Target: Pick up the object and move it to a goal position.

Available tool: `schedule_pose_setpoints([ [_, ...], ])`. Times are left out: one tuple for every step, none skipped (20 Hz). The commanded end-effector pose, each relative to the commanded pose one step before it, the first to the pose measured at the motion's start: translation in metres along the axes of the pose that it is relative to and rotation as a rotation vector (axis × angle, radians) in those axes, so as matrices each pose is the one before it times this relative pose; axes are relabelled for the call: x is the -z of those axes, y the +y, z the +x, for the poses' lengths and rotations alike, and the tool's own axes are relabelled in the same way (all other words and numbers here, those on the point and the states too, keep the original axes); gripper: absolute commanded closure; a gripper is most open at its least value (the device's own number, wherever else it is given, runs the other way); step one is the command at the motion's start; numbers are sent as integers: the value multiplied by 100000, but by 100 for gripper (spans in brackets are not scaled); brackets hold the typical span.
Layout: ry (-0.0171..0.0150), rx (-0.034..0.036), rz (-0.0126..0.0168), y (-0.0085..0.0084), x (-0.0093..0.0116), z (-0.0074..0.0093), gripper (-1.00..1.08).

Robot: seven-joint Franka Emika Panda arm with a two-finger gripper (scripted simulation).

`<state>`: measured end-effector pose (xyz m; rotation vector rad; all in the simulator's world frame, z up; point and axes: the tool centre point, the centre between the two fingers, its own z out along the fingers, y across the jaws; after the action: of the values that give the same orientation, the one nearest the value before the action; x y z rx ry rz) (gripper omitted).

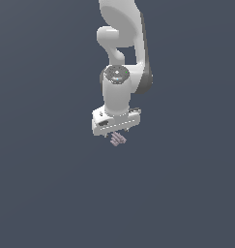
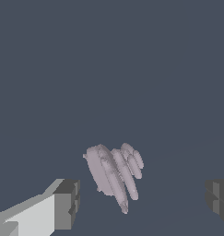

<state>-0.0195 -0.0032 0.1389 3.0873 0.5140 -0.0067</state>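
The object [image 2: 114, 174] is a small pale pinkish-mauve lump with ribbed, finger-like ridges. In the wrist view it lies on the dark grey floor between my two fingers, touching neither. My gripper [image 2: 141, 203] is open, with one finger [image 2: 67, 203] and the other finger [image 2: 218, 199] wide apart on either side of it. In the exterior view the object [image 1: 118, 139] shows just below the white hand, and my gripper [image 1: 117, 134] is directly above it, with its fingertips mostly hidden under the hand.
The white arm [image 1: 123, 43] rises above the hand towards the top of the exterior view. A plain dark grey floor [image 1: 46, 184] lies all round.
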Motion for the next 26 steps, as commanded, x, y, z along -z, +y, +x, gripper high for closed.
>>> schedule_pose_setpoints([
  [78,6890,127,-154,-663,-369,-92],
  [36,2727,56,-75,-259,-144,-92],
  [40,2729,58,-81,-257,-142,-92],
  [44,2717,60,-87,-254,-140,-92],
  [46,2599,59,-89,-241,-132,-92],
  [48,2459,57,-88,-226,-124,-92],
  [48,2321,55,-89,-212,-115,-92],
  [49,2180,52,-87,-198,-106,-92],
  [48,2040,50,-85,-184,-98,-92],
  [47,1901,47,-82,-170,-90,-92],
  [46,1761,44,-78,-156,-82,-92],
  [44,1618,40,-73,-143,-75,-92],
  [42,1480,37,-70,-130,-67,-92],
  [39,1340,34,-65,-117,-59,-92],
  [36,1197,30,-58,-104,-53,-92],
  [33,1058,27,-53,-92,-46,-92],
  [29,918,23,-47,-79,-39,-92],
  [25,774,19,-39,-67,-33,-92],
  [21,632,16,-32,-55,-27,-92],
  [16,498,12,-27,-42,-19,-92],
  [12,352,9,-18,-30,-15,-92],
  [7,207,5,-9,-18,-10,-92],
  [2,69,2,-3,-6,-3,-92],
  [-37,-451,10,16,25,11,-92],
  [0,0,0,1,-34,-2,-92],
  [0,0,0,2,-102,-6,-92],
])
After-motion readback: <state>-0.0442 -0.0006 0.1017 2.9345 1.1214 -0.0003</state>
